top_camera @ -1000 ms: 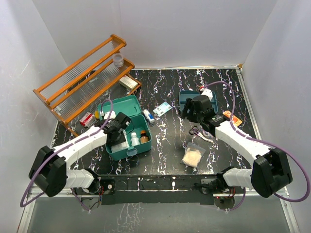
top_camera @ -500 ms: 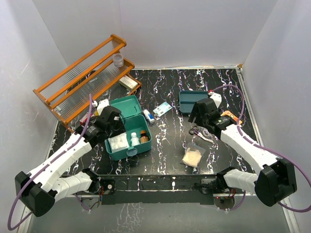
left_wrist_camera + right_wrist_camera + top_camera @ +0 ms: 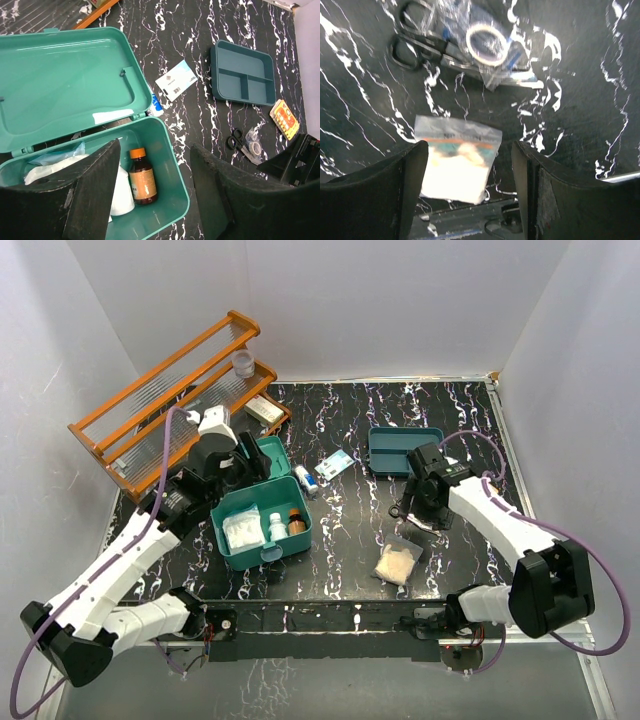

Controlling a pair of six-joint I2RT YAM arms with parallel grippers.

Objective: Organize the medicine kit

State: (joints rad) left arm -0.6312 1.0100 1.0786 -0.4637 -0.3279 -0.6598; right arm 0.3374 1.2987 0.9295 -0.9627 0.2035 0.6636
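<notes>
A black, white-veined tabletop point(image 3: 350, 430) lies between white walls point(image 3: 350, 310). The left gripper point(image 3: 155, 150), spread and empty, hangs over the open teal-green plastic medicine kit point(image 3: 65, 85), left of centre in the top view. The right gripper point(image 3: 470, 146), also spread and empty, hovers above a clear plastic bag point(image 3: 457, 160) of pale material low in its frame

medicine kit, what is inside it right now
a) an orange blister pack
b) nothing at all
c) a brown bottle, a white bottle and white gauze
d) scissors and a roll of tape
C: the open medicine kit holds a brown bottle, a white bottle and white gauze, while the scissors lie out on the table.
</notes>
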